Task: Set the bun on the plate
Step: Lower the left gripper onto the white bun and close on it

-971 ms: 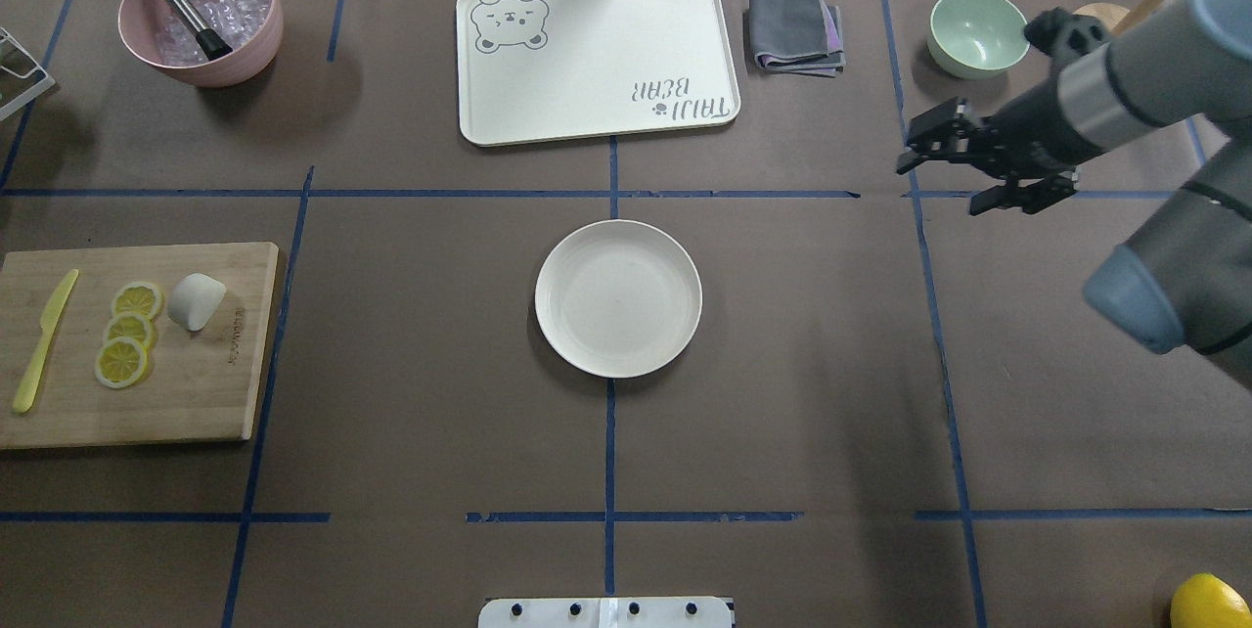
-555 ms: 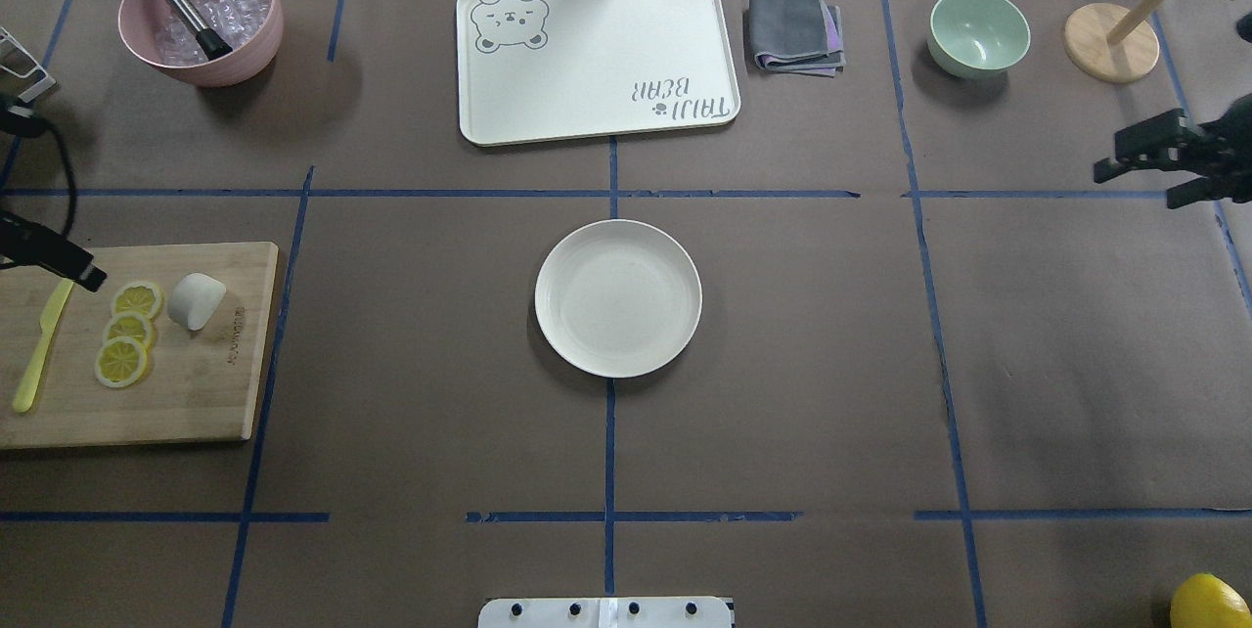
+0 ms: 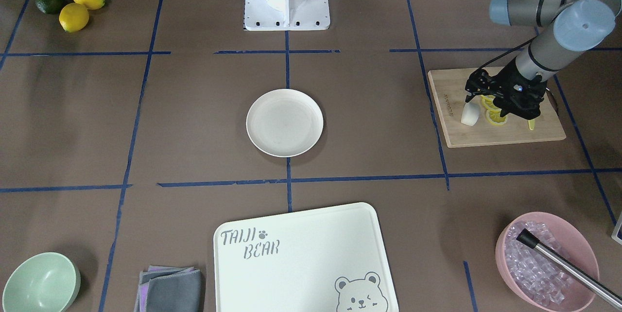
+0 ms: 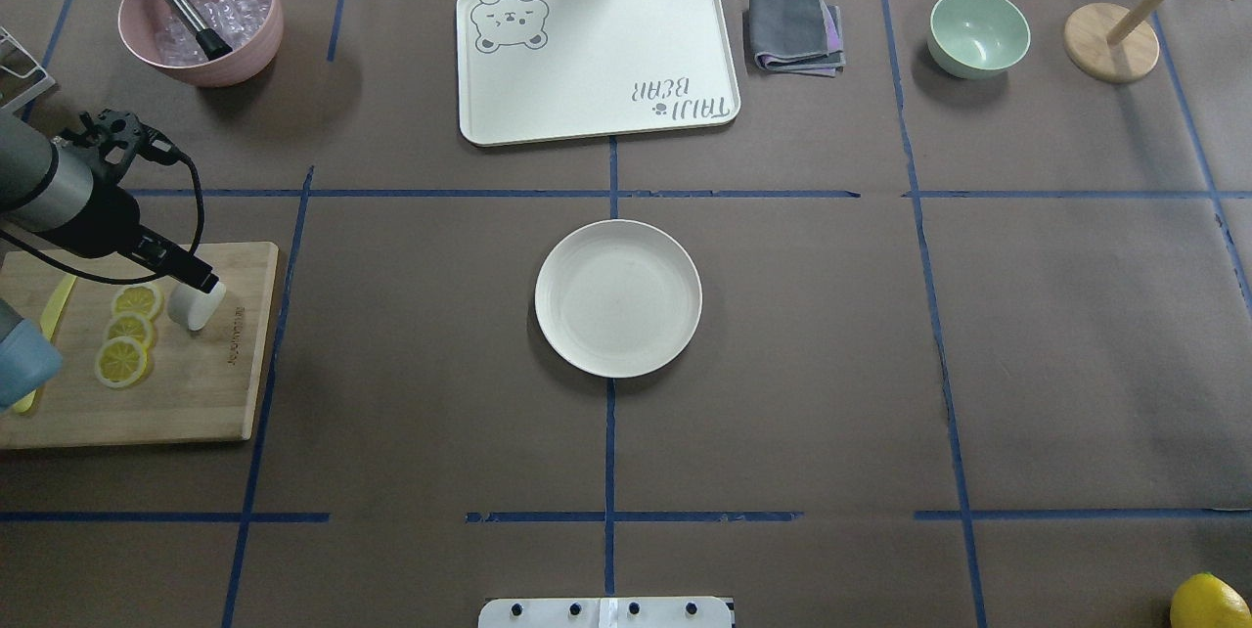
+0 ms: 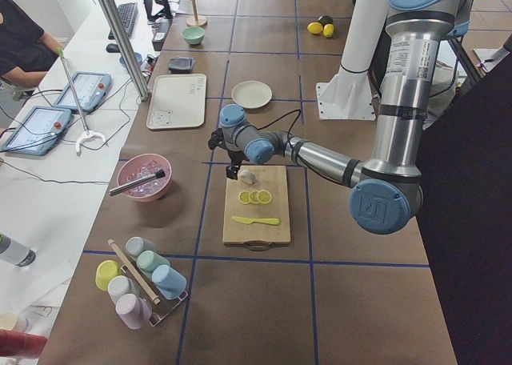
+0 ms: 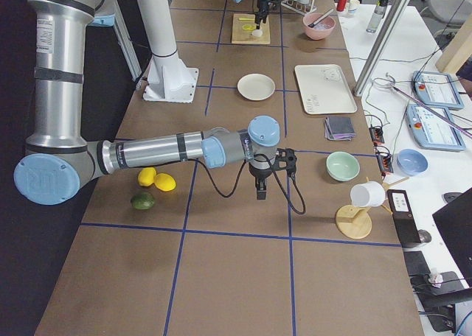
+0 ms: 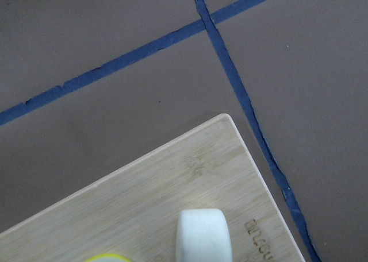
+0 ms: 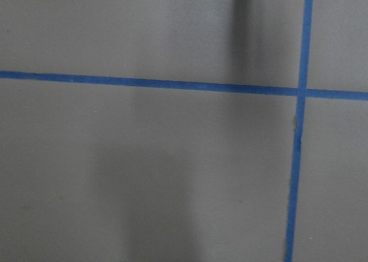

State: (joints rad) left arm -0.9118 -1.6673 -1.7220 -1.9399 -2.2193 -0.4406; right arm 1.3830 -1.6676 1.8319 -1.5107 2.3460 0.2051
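Two arms noted, one of them working. Left gripper (image 3: pixel 488 100) hangs low over the bamboo cutting board (image 4: pixel 196 393) at the robot's left end of the desk (image 4: pixel 782 364), jaws spread, released. In the overhead view one black fingertip (image 4: pixel 201 278) overlaps the far edge of the bun (image 4: pixel 196 307); contact or a gap, cannot tell.

Bun lies on the board near the corner that faces the desk's middle, just beside a row of three lemon slices (image 4: pixel 122 361). Yellow knife (image 5: pixel 256 220) is on the same board, on the slices' other side. Left wrist view: bun sits at the bottom edge of the frame, board corner and blue tape lines beyond it.

Plate (image 4: pixel 618 298) at desk centre, on a tape line, well apart from board and bun.

Right gripper (image 6: pixel 262 191) shows clearly only from the right-end camera, pointing down over brown desk cover, near the mint-green bowl (image 6: pixel 343 166). Released.
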